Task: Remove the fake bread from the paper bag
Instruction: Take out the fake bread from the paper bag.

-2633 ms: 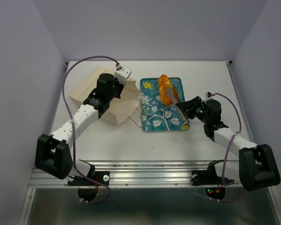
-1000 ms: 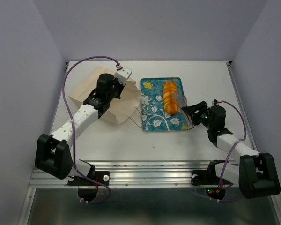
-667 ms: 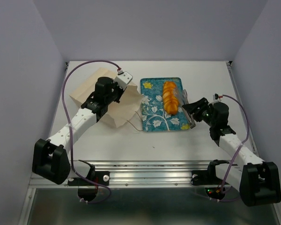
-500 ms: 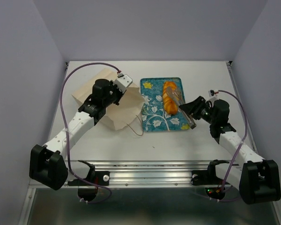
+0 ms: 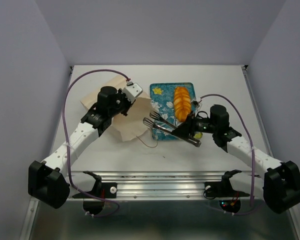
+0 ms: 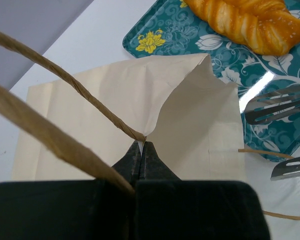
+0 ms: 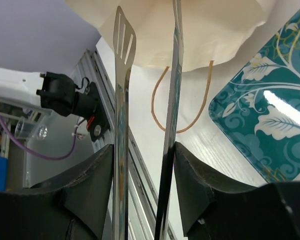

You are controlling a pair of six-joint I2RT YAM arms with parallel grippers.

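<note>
L gripper [image 6: 141, 145] pinched shut on paper bag [image 6: 115, 107] lip | R gripper [image 7: 142, 147] clamps tongs [image 5: 165, 125], tips at bag mouth | 1 fake bread loaf [image 5: 180, 99] on tray [image 5: 161, 95] | advice: slide tongs in low, hold lip up.

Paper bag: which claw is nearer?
Left. The left claw pinches the bag rim; the right claw is off it, at the tray, holding tongs.

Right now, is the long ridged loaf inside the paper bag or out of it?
Out. The loaf lies on the teal tray, beside the paper bag, fully in view.
</note>
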